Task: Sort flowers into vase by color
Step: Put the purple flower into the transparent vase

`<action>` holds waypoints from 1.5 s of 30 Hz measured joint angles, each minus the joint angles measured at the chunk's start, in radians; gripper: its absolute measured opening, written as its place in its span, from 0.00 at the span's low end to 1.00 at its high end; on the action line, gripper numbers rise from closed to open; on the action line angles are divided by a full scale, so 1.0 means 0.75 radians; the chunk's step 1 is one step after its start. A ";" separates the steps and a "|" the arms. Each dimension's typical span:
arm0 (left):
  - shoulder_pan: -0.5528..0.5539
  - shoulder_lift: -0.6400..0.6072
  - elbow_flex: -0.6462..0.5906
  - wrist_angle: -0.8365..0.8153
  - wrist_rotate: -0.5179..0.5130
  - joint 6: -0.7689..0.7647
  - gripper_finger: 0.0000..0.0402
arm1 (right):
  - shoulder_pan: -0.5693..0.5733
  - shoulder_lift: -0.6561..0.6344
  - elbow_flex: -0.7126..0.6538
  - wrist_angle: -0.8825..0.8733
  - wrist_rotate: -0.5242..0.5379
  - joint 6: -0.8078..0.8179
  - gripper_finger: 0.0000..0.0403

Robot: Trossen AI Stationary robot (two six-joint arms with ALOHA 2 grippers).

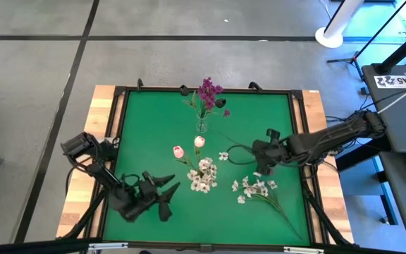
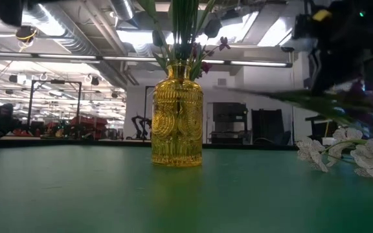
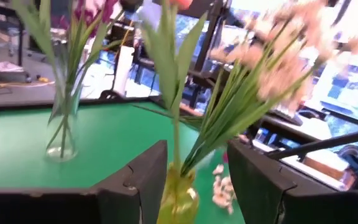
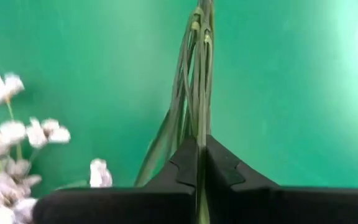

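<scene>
High view, right end effector (image 1: 262,168) clamping stem (image 4: 199,93), mid-mat

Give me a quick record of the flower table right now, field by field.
Surface: green table
Clear vase: magenta flowers inside
Yellow vase: green stems inside
White flowers: lying on table near right gripper
Right gripper: shut on green stem
Left gripper: open, near-left of table

High view looks straight down on whole green-topped table (image 1: 154,134); low view sits at tabletop level, close to ribbed amber glass vase (image 2: 177,116); both wrist views face forward past own fingers; left wrist shares that vase.
</scene>
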 joint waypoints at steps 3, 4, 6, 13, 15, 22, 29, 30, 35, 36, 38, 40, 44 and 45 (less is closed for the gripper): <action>-0.002 -0.062 0.023 0.001 0.008 0.107 0.41 | 0.000 0.000 0.070 -0.050 0.047 -0.002 0.02; -0.006 -0.080 0.036 0.000 0.008 0.154 0.41 | 0.000 0.000 0.089 -0.065 0.059 -0.002 0.01; -0.014 -0.118 0.065 -0.003 0.007 0.255 0.41 | 0.000 0.000 0.127 -0.105 0.087 -0.004 0.01; -0.027 -0.206 0.164 -0.006 -0.008 0.527 0.41 | 0.000 0.000 0.210 -0.129 0.154 -0.055 0.01; -0.027 -0.221 0.195 -0.007 -0.022 0.601 0.41 | 0.000 0.000 0.227 -0.129 0.169 -0.078 0.01; -0.021 -0.280 0.321 -0.067 0.019 0.776 0.41 | 0.000 0.000 0.269 -0.129 0.212 -0.138 0.01; 0.079 -0.308 0.391 -0.123 0.151 0.904 0.41 | 0.001 0.000 0.311 -0.122 0.243 -0.144 0.01; 0.102 -0.309 0.395 -0.122 0.156 0.920 0.41 | 0.001 0.000 0.318 -0.121 0.243 -0.146 0.01; 0.203 -0.328 0.398 -0.121 0.236 0.927 0.41 | 0.002 0.000 0.344 -0.120 0.242 -0.164 0.01; 0.217 -0.328 0.398 -0.122 0.279 0.922 0.41 | 0.002 0.000 0.347 -0.120 0.242 -0.167 0.01; 0.243 -0.328 0.398 -0.123 0.395 0.890 0.41 | 0.002 0.000 0.351 -0.118 0.241 -0.168 0.01; 0.267 -0.327 0.398 -0.123 0.518 0.844 0.41 | 0.002 0.000 0.351 -0.109 0.241 -0.177 0.01; 0.336 -0.330 0.398 -0.163 0.704 0.744 0.41 | 0.002 0.000 0.351 -0.098 0.227 -0.187 0.01; 0.357 -0.336 0.398 -0.210 0.741 0.701 0.41 | 0.002 0.000 0.351 -0.098 0.225 -0.188 0.01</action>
